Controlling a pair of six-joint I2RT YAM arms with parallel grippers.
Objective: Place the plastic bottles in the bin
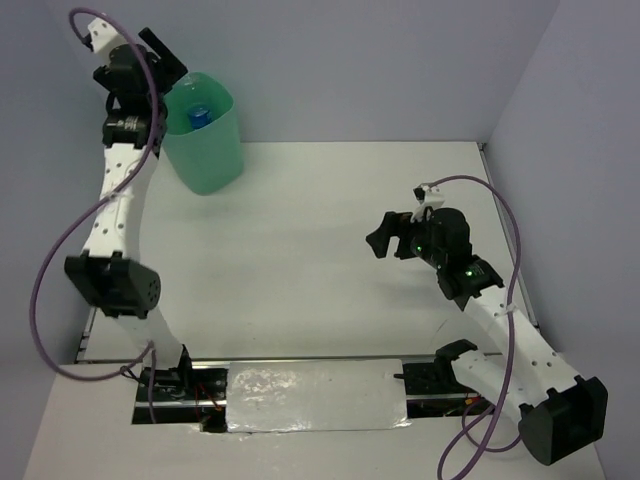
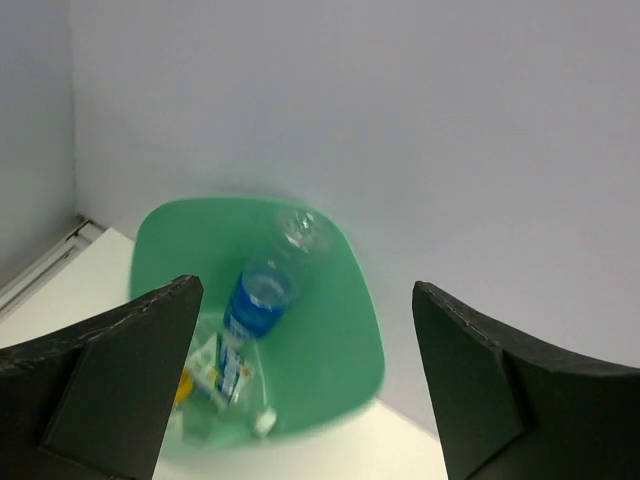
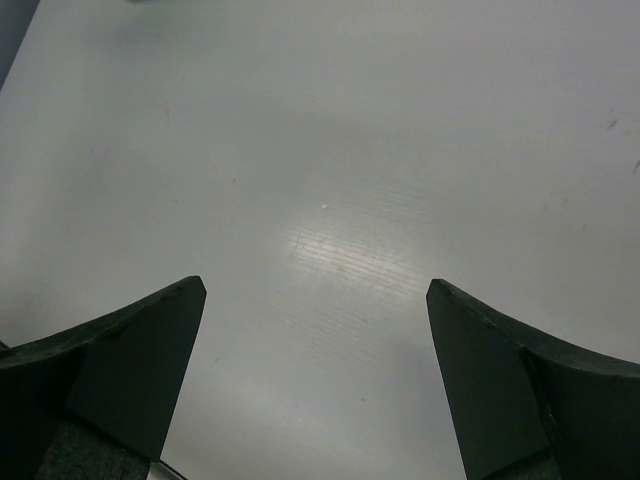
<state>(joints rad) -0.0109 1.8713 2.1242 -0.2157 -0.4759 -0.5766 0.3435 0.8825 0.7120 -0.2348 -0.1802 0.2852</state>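
Note:
The mint-green bin [image 1: 206, 150] stands at the far left of the table. My left gripper [image 1: 165, 60] is open and empty just above its left rim. In the left wrist view the bin [image 2: 340, 330] lies below my open left gripper [image 2: 305, 375]. Inside it the blue-labelled bottle [image 2: 262, 297] leans base up, blurred. The green-blue-labelled bottle [image 2: 222, 372] lies on the bottom with a white cap [image 2: 263, 422] near it. A bit of yellow [image 2: 184, 385] shows by the left finger. My right gripper [image 1: 385, 238] is open and empty over bare table [image 3: 330, 250].
Grey walls close the far side and both sides of the white table [image 1: 330, 230]. The bin stands close to the far left wall corner. A shiny plastic sheet [image 1: 315, 395] lies between the arm bases at the near edge.

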